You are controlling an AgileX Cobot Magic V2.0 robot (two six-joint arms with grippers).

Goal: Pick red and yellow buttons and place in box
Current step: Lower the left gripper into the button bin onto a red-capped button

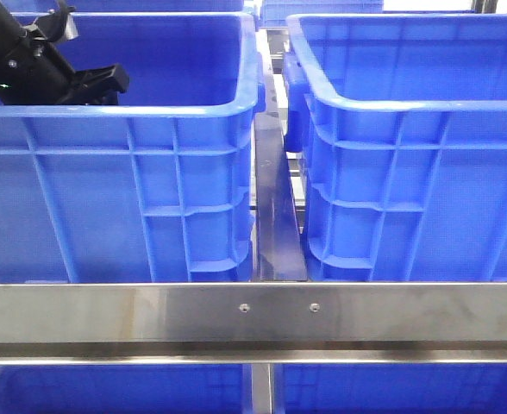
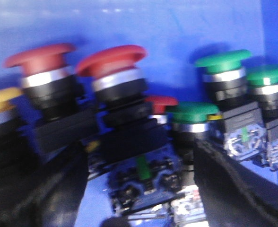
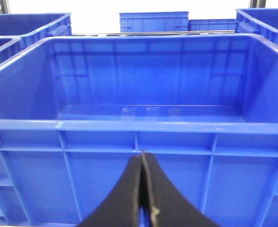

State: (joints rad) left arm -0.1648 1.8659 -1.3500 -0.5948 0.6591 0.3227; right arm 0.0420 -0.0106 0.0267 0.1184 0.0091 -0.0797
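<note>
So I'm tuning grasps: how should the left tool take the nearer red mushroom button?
Probably by the black body under the red button's cap, fingers either side, approaching from in front; the wide cap overhangs and neighbours crowd it.

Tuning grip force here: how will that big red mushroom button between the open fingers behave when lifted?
The red button looks rigid and top-heavy: wide cap over a boxy black body, so it may tip. Its metal collar could be slippery. Close-packed green buttons may get jostled by the left end effector.

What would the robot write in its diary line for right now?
left fingers: open over red buttons | right fingers: shut, empty | box: no buttons seen
</note>
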